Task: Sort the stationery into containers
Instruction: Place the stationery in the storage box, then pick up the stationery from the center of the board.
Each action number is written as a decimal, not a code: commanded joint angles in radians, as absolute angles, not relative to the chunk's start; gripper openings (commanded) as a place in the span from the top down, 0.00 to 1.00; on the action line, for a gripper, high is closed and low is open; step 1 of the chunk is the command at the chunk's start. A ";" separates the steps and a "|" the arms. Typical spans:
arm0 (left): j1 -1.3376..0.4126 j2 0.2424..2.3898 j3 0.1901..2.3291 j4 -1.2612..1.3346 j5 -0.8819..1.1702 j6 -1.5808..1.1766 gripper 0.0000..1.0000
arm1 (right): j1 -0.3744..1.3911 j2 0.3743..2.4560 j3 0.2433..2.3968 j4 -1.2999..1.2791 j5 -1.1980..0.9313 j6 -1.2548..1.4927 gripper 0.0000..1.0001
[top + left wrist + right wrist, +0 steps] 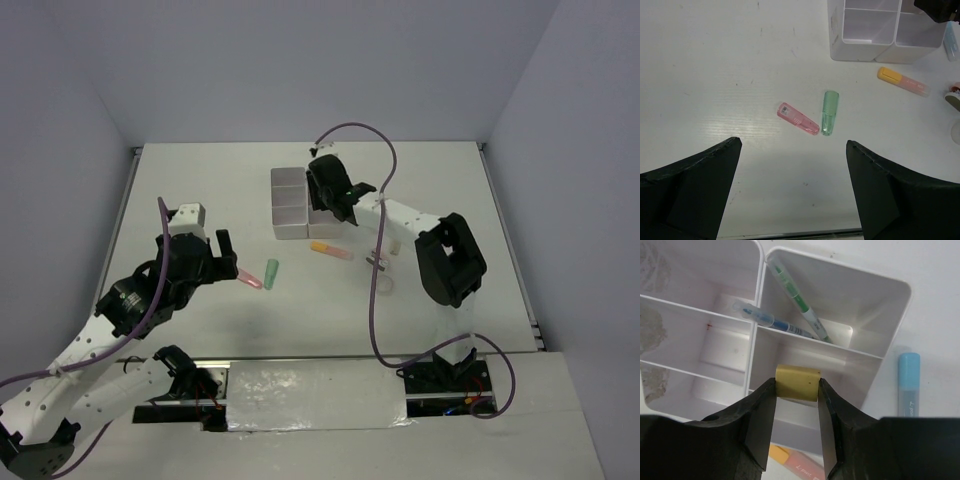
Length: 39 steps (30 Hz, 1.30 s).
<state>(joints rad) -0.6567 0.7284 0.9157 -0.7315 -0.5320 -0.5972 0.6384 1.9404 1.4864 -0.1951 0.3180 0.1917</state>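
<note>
tan eraser block (798, 382) is pinched between the fingers of the right pincer (797, 390), jaws about half closed on it, hanging right over the white containers (880, 315). looks to me like it's lined up over the cell next to the 1 that has 2 pens in it, a green pen (800, 302) and a blue pen (770, 322). my worry: it seems to sit close above the divider wall, so if it lets go here the block could clip the edge and bounce in with the pens, or out onto the tabletop (715, 75) by the blue marker (908, 385). rubber could also cling to 1 pad and fall crooked. left pincer (792, 150) is spread all the way, holding nothing, hovering above the pink marker (797, 118) and green marker (829, 112), well apart from the containers.
</note>
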 commanded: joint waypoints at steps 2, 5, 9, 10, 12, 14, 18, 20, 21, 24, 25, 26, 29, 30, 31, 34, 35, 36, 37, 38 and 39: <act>-0.652 0.716 0.910 -0.695 -0.515 -0.568 0.01 | 0.629 1.956 1.555 -0.190 0.331 0.179 0.49; -0.652 0.719 0.911 -0.695 -0.514 -0.566 0.01 | 0.629 1.939 1.534 -0.178 0.324 0.184 0.39; -0.650 0.721 0.910 -0.690 -0.508 -0.561 0.01 | 0.629 1.904 1.513 -0.175 0.307 0.193 0.33; -0.650 0.722 0.910 -0.690 -0.508 -0.561 0.01 | 0.629 1.895 1.509 -0.182 0.308 0.196 0.33; -0.649 0.723 0.910 -0.690 -0.508 -0.560 0.01 | 0.629 1.838 1.478 -0.192 0.307 0.213 0.33; -0.649 0.723 0.910 -0.690 -0.508 -0.560 0.01 | 0.624 1.737 1.409 -0.202 0.330 0.233 0.33; -0.647 0.715 0.911 -0.696 -0.520 -0.568 0.01 | 0.566 1.553 1.286 -0.348 0.374 0.332 0.33; -0.646 0.709 0.914 -0.704 -0.535 -0.575 0.01 | 0.496 1.448 1.174 -0.374 0.374 0.396 0.35; -0.643 0.704 0.914 -0.704 -0.535 -0.575 0.01 | 0.468 1.421 1.142 -0.389 0.382 0.412 0.35; -0.637 0.700 0.911 -0.700 -0.531 -0.575 0.01 | 0.336 1.397 1.059 -0.445 0.342 0.443 0.41; -0.635 0.699 0.911 -0.701 -0.529 -0.575 0.01 | 0.319 1.420 1.046 -0.448 0.322 0.439 0.42; -0.637 0.704 0.913 -0.701 -0.529 -0.575 0.01 | 0.307 1.434 1.028 -0.456 0.302 0.439 0.43; -0.637 0.706 0.911 -0.703 -0.528 -0.575 0.01 | 0.273 1.491 1.000 -0.456 0.302 0.451 0.47; -0.637 0.704 0.911 -0.701 -0.528 -0.574 0.01 | 0.261 1.509 0.994 -0.450 0.284 0.453 0.49; -0.637 0.704 0.911 -0.701 -0.528 -0.575 0.01 | 0.244 1.519 0.977 -0.427 0.266 0.454 0.50; -0.635 0.704 0.910 -0.698 -0.522 -0.571 0.01 | 0.235 1.566 0.976 -0.408 0.253 0.443 0.52; -0.635 0.709 0.911 -0.698 -0.519 -0.571 0.01 | 0.232 1.584 0.983 -0.403 0.233 0.437 0.52; -0.637 0.710 0.910 -0.698 -0.515 -0.569 0.01 | 0.230 1.620 0.995 -0.402 0.226 0.428 0.52; -0.635 0.712 0.910 -0.698 -0.515 -0.568 0.01 | 0.232 1.635 0.999 -0.394 0.221 0.425 0.52; -0.637 0.713 0.911 -0.698 -0.514 -0.568 0.01 | 0.230 1.666 1.002 -0.388 0.212 0.419 0.52; -0.637 0.715 0.911 -0.698 -0.512 -0.566 0.01 | 0.232 1.678 1.006 -0.382 0.206 0.413 0.52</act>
<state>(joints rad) -0.6415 0.7116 0.9150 -0.7311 -0.5179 -0.5785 0.2356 1.6341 0.9707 -0.4179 0.2413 0.4271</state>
